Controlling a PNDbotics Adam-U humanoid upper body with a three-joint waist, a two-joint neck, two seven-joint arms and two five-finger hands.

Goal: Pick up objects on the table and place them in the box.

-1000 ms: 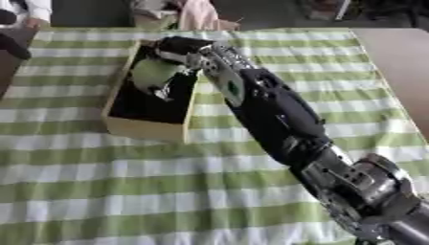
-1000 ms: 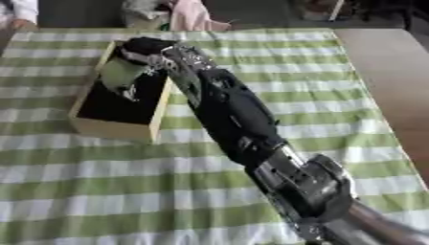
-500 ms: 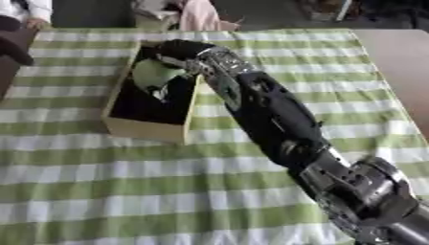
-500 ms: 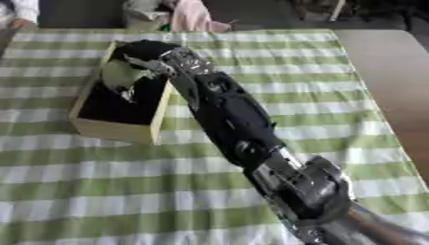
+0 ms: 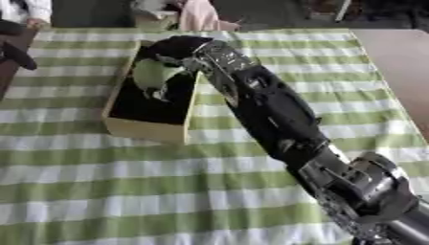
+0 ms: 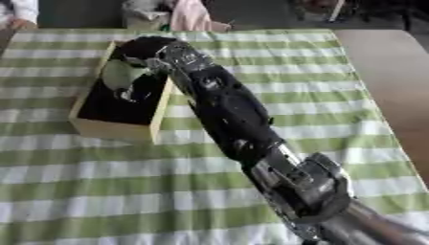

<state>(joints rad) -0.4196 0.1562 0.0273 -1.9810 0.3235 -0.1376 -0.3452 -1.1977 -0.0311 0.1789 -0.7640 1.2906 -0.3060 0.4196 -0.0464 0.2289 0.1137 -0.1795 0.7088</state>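
A wooden box [image 5: 144, 129] with a dark inside stands on the green-and-white striped cloth, at the upper left. My right arm stretches from the lower right up to it. My right hand [image 5: 204, 51] hangs over the box's far right corner, fingers curled down on a pale green rounded object [image 5: 153, 75] that sits low inside the box. A small dark part shows at the bottom of the green object. My left hand shows at the left edge of the left eye view.
The bare brown tabletop [image 5: 394, 62] shows beyond the cloth's right edge. My left hand [image 5: 15, 51] pokes in at the left edge, beside the box. Pink cloth [image 5: 197, 14] lies past the far edge. Striped cloth [image 5: 100, 191] spreads in front of the box.
The right hand has hardly moved, with the green object in the same place in the box. The arm's reach is nearly the same.
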